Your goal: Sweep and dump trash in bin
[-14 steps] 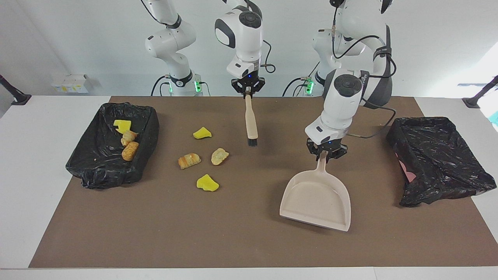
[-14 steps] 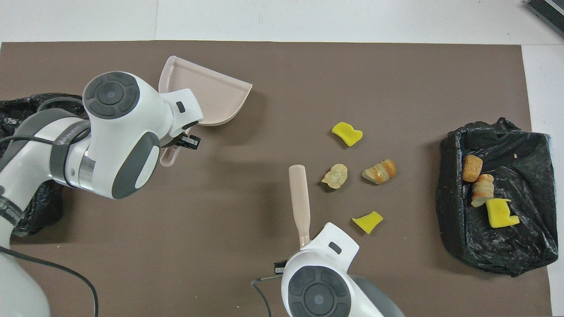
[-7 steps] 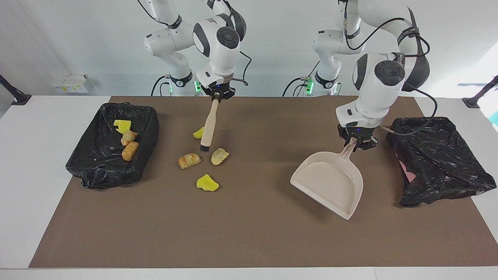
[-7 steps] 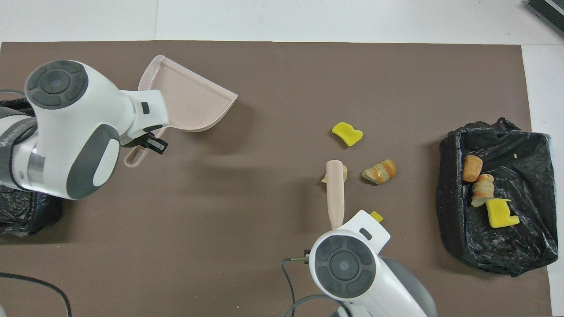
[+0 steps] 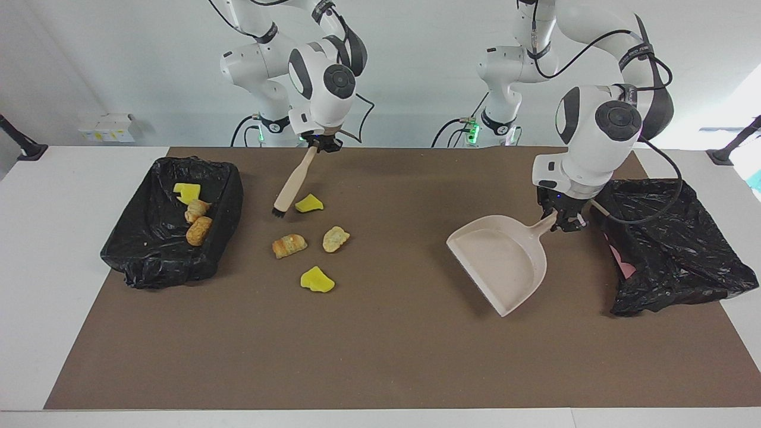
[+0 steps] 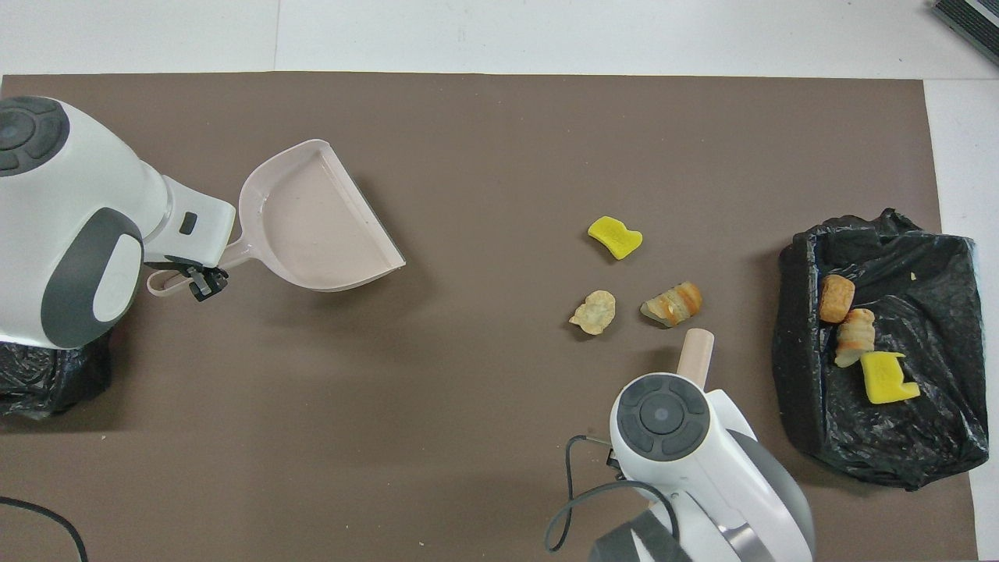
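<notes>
Several scraps of trash lie loose on the brown mat: a yellow chunk (image 5: 309, 204), a croissant-like lump (image 5: 289, 245) (image 6: 673, 303), a tan lump (image 5: 336, 238) (image 6: 593, 312) and another yellow chunk (image 5: 317, 279) (image 6: 615, 236). Three more scraps (image 5: 196, 214) (image 6: 855, 337) sit in the black-lined bin (image 5: 148, 267) (image 6: 812, 421) at the right arm's end. My right gripper (image 5: 321, 144) is shut on the beige brush (image 5: 294, 181) (image 6: 695, 355), whose bristles hang low between the first yellow chunk and the bin. My left gripper (image 5: 562, 219) (image 6: 199, 277) is shut on the handle of the empty beige dustpan (image 5: 502, 261) (image 6: 312, 218), mouth facing the trash.
A second black bag (image 5: 672, 244) (image 6: 47, 382) lies at the left arm's end of the table, right beside the left gripper. The brown mat (image 5: 380, 356) covers most of the white table. In the overhead view the right arm hides one yellow chunk.
The right gripper swung the brush toward the bin end. The left gripper carried the dustpan toward its own end and turned its mouth toward the trash.
</notes>
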Controlling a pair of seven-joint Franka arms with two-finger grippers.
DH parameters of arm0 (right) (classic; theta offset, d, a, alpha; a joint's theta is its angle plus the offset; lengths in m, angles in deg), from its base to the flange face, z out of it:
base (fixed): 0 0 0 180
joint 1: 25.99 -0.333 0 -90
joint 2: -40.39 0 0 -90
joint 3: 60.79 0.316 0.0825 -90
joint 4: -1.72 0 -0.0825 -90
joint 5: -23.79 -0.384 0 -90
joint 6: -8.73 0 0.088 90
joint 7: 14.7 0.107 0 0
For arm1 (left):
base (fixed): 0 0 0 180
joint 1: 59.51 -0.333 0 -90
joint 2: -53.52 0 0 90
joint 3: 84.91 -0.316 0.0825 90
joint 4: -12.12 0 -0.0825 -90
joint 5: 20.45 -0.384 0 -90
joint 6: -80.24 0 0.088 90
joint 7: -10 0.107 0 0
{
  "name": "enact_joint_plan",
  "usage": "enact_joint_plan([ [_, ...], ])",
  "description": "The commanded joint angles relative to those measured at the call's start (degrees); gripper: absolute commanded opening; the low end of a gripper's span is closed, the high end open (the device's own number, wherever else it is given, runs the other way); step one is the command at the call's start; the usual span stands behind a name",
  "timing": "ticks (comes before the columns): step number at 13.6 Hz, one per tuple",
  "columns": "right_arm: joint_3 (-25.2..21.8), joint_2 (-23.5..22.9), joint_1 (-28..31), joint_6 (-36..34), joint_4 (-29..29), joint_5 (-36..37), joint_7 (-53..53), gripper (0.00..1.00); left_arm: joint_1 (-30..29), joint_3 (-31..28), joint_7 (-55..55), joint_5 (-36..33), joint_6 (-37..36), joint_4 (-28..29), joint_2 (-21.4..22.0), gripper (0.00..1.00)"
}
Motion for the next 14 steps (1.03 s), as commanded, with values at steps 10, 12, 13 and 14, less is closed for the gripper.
enact_joint_plan([
  [10,0.05,-10.37,-2.04,15.29,-2.53,-2.27,2.5,0.0,13.15,0.67,1.92,-7.87,13.16,11.29,1.61,0.0],
  [12,-0.13,-13.97,-0.37,15.39,-7.97,-2.27,-1.09,0.0,15.61,0.67,-2.14,-7.87,14.57,11.82,0.83,0.0],
  [13,-0.04,-15.82,0.51,15.38,-10.69,-2.01,-2.33,0.0,16.06,0.67,-2.41,-7.87,15.02,11.82,0.65,0.0],
  [14,0.05,-17.66,0.69,15.56,-12.9,-1.57,-3.12,0.0,16.5,0.76,-2.5,-7.87,15.19,12.0,0.65,0.0],
])
